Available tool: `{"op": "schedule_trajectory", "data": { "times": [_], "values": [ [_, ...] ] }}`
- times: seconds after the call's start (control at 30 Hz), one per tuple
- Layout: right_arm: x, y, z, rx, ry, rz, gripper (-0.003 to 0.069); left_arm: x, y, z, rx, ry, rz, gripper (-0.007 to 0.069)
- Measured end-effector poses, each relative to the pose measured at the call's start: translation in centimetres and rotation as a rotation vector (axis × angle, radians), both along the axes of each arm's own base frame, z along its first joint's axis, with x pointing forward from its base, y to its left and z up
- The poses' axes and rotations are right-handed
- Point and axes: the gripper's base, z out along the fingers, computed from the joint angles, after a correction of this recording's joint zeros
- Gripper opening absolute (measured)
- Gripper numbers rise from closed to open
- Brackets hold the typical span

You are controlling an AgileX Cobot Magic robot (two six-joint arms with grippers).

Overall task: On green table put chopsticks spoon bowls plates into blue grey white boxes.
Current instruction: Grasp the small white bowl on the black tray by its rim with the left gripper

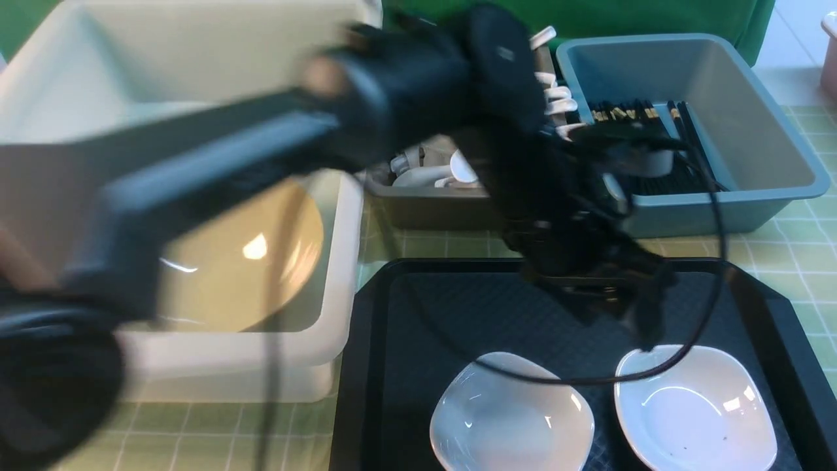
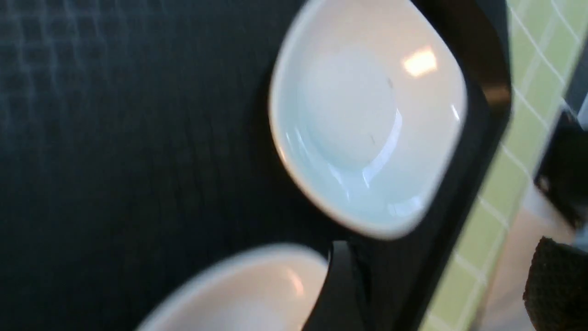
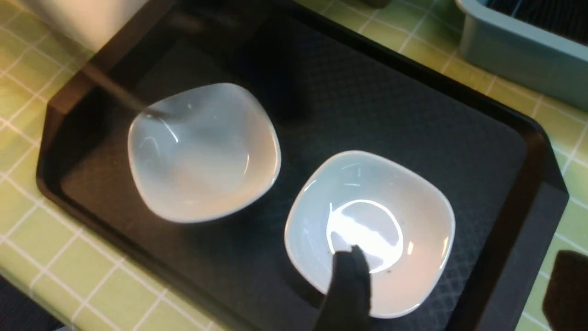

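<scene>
Two white squarish plates lie on a black tray (image 1: 405, 340): a left plate (image 1: 512, 415) and a right plate (image 1: 695, 409). My left gripper (image 1: 628, 311) reaches across from the left and hangs open and empty just over the right plate's far edge. The left wrist view (image 2: 448, 285) shows the right plate (image 2: 367, 115) and the left plate (image 2: 239, 294). My right gripper (image 3: 457, 287) is open and empty above the tray, one finger (image 3: 349, 285) over the right plate (image 3: 370, 230), beside the left plate (image 3: 202, 151). It is out of the front view.
A white box (image 1: 340, 275) at the left holds a yellow plate (image 1: 261, 261). Behind the tray, a grey box (image 1: 431, 209) holds white spoons (image 1: 444, 173) and a blue box (image 1: 719, 209) holds black chopsticks (image 1: 628, 112). The left arm's cable (image 1: 719, 261) loops over the tray.
</scene>
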Motion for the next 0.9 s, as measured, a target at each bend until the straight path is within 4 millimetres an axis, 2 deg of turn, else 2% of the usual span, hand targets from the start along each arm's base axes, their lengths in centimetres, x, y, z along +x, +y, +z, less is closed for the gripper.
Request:
{"op": "schedule_trajectory", "data": {
  "times": [0.03, 0.07, 0.1, 0.13, 0.17, 0.2, 0.33, 0.37, 0.47, 0.5, 0.53, 0.57, 0.6, 0.63, 0.67, 0.7, 0.83, 0.9],
  "values": [
    [-0.1, 0.1, 0.0, 0.001, 0.003, 0.016, 0.0526, 1.1, -1.0, -1.3, 0.012, 0.026, 0.039, 0.0451],
    [-0.1, 0.2, 0.0, 0.001, 0.003, 0.019, 0.0526, 1.4, -1.2, -1.7, 0.017, 0.033, 0.047, 0.0451],
    [-0.1, 0.3, 0.0, 0.0, 0.005, 0.033, 0.0525, 2.2, -1.8, -3.6, 0.042, 0.058, 0.066, 0.0451],
    [-0.2, 0.3, 0.0, 0.0, 0.006, 0.041, 0.0525, 2.5, -2.1, -4.6, 0.057, 0.071, 0.067, 0.0451],
    [-0.2, 0.4, -0.1, 0.0, 0.009, 0.049, 0.0524, 2.8, -2.3, -5.6, 0.071, 0.084, 0.064, 0.0451],
    [-0.2, 0.4, -0.1, 0.0, 0.01, 0.052, 0.0524, 2.9, -2.4, -5.7, 0.072, 0.085, 0.063, 0.0451],
    [-0.4, 0.6, -0.1, -0.006, 0.021, 0.081, 0.0522, 3.2, -3.2, -9.2, 0.085, 0.158, 0.035, 0.0444],
    [-0.4, 0.6, -0.1, -0.006, 0.021, 0.082, 0.0522, 3.2, -3.2, -9.3, 0.086, 0.159, 0.031, 0.0444],
    [-0.5, 0.6, -0.2, -0.016, 0.024, 0.091, 0.0522, 3.1, -3.8, -9.9, 0.031, 0.189, -0.002, 0.036],
    [-0.5, 0.6, -0.2, -0.021, 0.025, 0.091, 0.0522, 3.1, -3.9, -10.2, 0.024, 0.2, -0.005, 0.0304],
    [-0.5, 0.6, -0.2, -0.023, 0.025, 0.09, 0.0522, 3.1, -3.9, -10.2, 0.022, 0.202, -0.005, 0.0283],
    [-0.5, 0.5, -0.2, -0.029, 0.025, 0.089, 0.0522, 3.1, -4.0, -10.6, 0.023, 0.205, -0.011, 0.0191],
    [-0.5, 0.5, -0.2, -0.029, 0.025, 0.09, 0.0522, 3.1, -4.0, -10.7, 0.024, 0.206, -0.012, 0.013],
    [-0.5, 0.6, -0.2, -0.029, 0.025, 0.091, 0.0522, 3.1, -4.0, -10.7, 0.024, 0.206, -0.012, 0.013],
    [-0.5, 0.6, -0.2, -0.029, 0.025, 0.093, 0.0522, 3.1, -3.9, -10.6, 0.02, 0.209, -0.009, 0.0054],
    [-0.5, 0.6, -0.2, -0.03, 0.025, 0.094, 0.0522, 3.2, -3.9, -10.6, 0.018, 0.213, -0.005, 0.0028],
    [-0.5, 0.6, -0.2, -0.031, 0.025, 0.1, 0.0522, 3.7, -3.4, -9.6, 0.007, 0.194, 0.008, 0.0014],
    [-0.7, 0.9, -0.2, -0.032, 0.024, 0.135, 0.0522, 4.4, -2.1, -6.6, -0.015, 0.146, 0.043, 0.0014]
  ]
}}
